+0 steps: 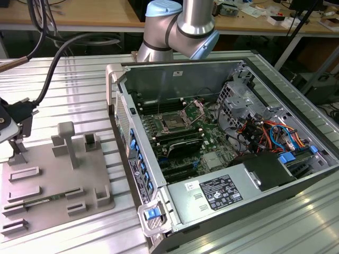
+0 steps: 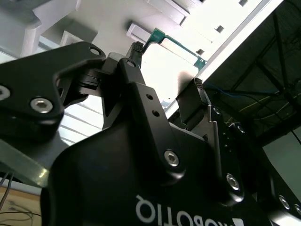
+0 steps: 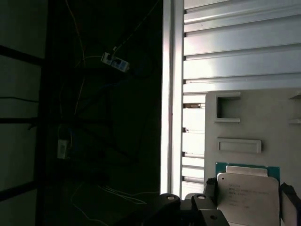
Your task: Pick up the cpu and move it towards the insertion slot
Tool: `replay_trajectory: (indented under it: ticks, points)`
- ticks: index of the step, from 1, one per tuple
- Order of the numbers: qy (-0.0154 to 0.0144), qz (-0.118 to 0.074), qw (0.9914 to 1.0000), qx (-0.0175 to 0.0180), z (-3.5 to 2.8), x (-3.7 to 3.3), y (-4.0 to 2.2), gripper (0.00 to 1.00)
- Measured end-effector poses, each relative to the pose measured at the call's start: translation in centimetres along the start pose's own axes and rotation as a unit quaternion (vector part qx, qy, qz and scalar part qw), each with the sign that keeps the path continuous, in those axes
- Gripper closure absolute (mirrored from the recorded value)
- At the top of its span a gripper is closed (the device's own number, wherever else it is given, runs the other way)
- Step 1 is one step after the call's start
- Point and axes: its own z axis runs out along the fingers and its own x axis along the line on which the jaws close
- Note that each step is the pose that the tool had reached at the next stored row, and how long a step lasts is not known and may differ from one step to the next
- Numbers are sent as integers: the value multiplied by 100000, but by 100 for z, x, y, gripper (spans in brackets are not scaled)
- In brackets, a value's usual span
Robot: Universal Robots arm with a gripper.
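Note:
My gripper (image 3: 248, 193) is shut on the cpu (image 3: 247, 190), a flat silvery square with a thin green border, with one dark finger at each side edge. In the second wrist view the cpu (image 2: 169, 59) shows bright between the fingertips (image 2: 136, 51) of the gripper (image 2: 167, 69). It is over the grey tray (image 3: 263, 117); I cannot tell whether it is clear of the tray. In the exterior view the gripper (image 1: 17, 150) is at the far left, over the tray's (image 1: 53, 174) left end. The insertion slot (image 1: 172, 123), a dark square socket with a shiny frame, lies inside the open computer case, near the exterior view's middle.
The case wall (image 1: 119, 127) stands between tray and motherboard. A tall grey post (image 1: 68, 143) and raised pockets stick up from the tray. A thick cable (image 1: 47, 74) arcs over the ribbed metal table. The table edge (image 3: 167, 94) is close beside the tray. The power supply (image 1: 220, 193) fills the case's near end.

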Motion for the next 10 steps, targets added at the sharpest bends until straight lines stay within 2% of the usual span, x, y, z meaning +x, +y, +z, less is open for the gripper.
replay_trajectory:
  ticks: [10]
  points:
    - [-2, 1, 100000, 2, -117, 2, 4, 45]
